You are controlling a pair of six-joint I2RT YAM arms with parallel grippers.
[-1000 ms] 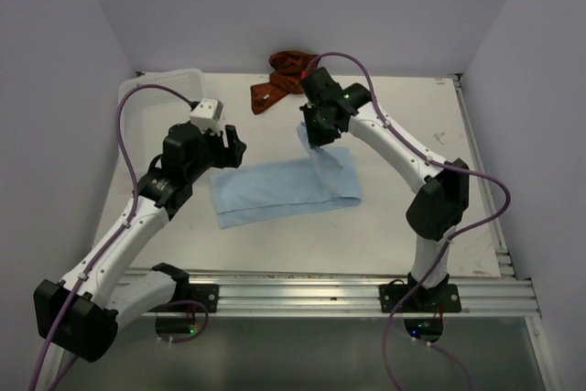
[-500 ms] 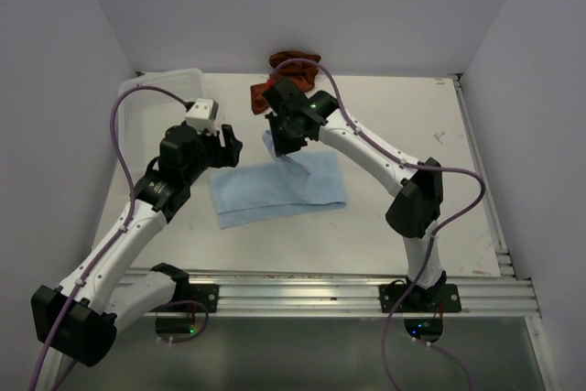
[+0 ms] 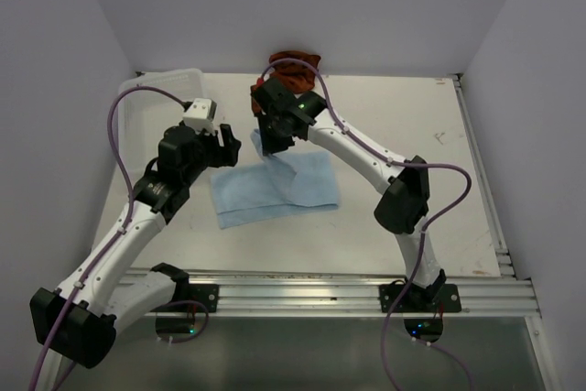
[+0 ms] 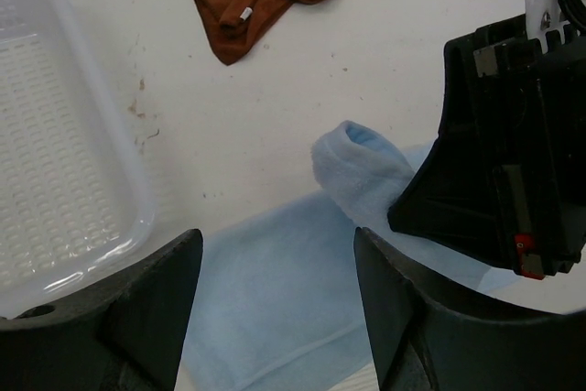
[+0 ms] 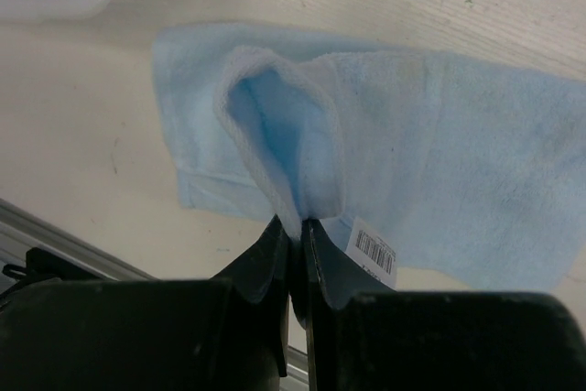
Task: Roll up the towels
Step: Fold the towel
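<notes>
Sky-blue terry cloth, the blue towel [image 3: 275, 191] lies spread in the middle of the white table [image 3: 412, 125] in the top view. Its right end is held up by the right gripper [image 3: 272, 142], whose fingers are pinched together on the cloth. The rust towel [image 3: 295, 59] sits crumpled at the table's far edge, partly hidden. The left gripper [image 3: 227, 146] hovers just left of the blue towel, jaws apart and holding nothing. A translucent white plastic basket [image 3: 151, 89] stands in the far left corner. Pale grey walls [image 3: 302, 6] close in the table, and a metal rail [image 3: 311, 283] runs along the near edge.

From the left wrist, a small white tag [image 4: 244, 14] shows on the rust towel, too small to read. The blue towel's raised edge curls into a soft loop beside the right gripper's black body. The basket floor is a fine mesh, and the table is scuffed with small brown marks.

From the right wrist, a white barcode label [image 5: 374, 250] hangs at the blue towel's edge just beside the fingers; its digits are too small to read.
</notes>
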